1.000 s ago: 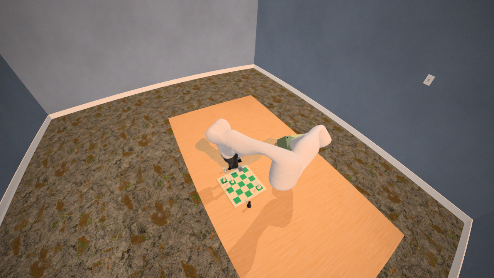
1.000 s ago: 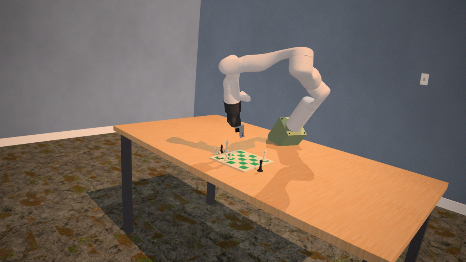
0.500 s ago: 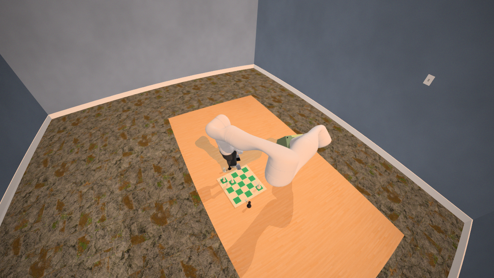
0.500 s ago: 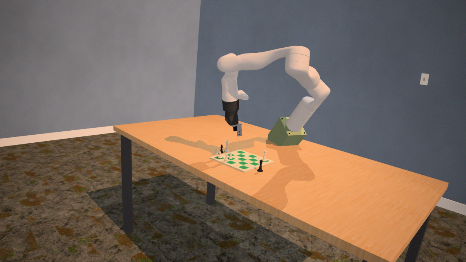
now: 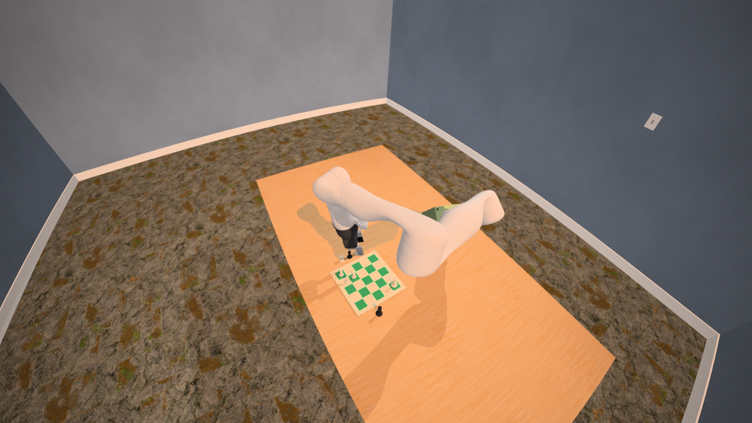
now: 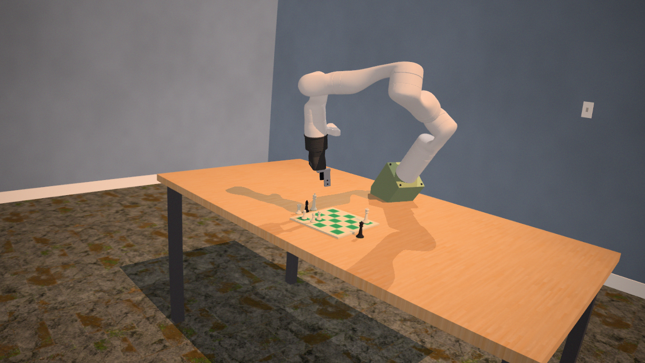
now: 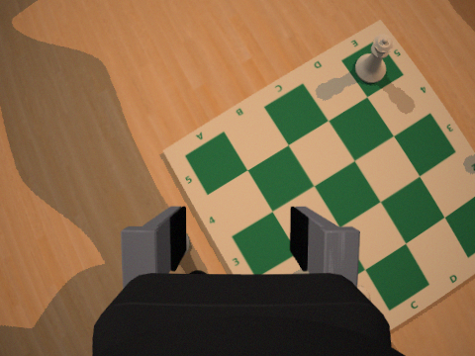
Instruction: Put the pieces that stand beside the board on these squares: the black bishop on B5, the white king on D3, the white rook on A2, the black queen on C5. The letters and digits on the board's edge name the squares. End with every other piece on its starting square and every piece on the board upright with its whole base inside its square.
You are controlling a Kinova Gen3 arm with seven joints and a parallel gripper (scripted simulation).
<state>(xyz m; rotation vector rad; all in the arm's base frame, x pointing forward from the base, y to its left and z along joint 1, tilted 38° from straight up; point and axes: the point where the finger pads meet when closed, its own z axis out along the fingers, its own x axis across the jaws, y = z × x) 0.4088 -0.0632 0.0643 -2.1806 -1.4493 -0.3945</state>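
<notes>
The green and cream board (image 6: 334,221) lies on the table and also shows in the wrist view (image 7: 317,172). The white rook (image 6: 298,208), the black bishop (image 6: 306,205) and the white king (image 6: 313,201) stand off the board beside its far left corner. The black queen (image 6: 360,229) (image 5: 378,312) stands off the board at its near edge. My gripper (image 6: 325,177) is open and empty. It hangs well above the board's A edge, near rows 3 and 4 (image 7: 237,240). The three pieces by the corner are hidden in the wrist view.
A white piece (image 7: 372,62) stands on E5. Several small white pieces (image 6: 311,216) stand on the board's left part. The arm's green base (image 6: 395,182) sits behind the board on the orange table.
</notes>
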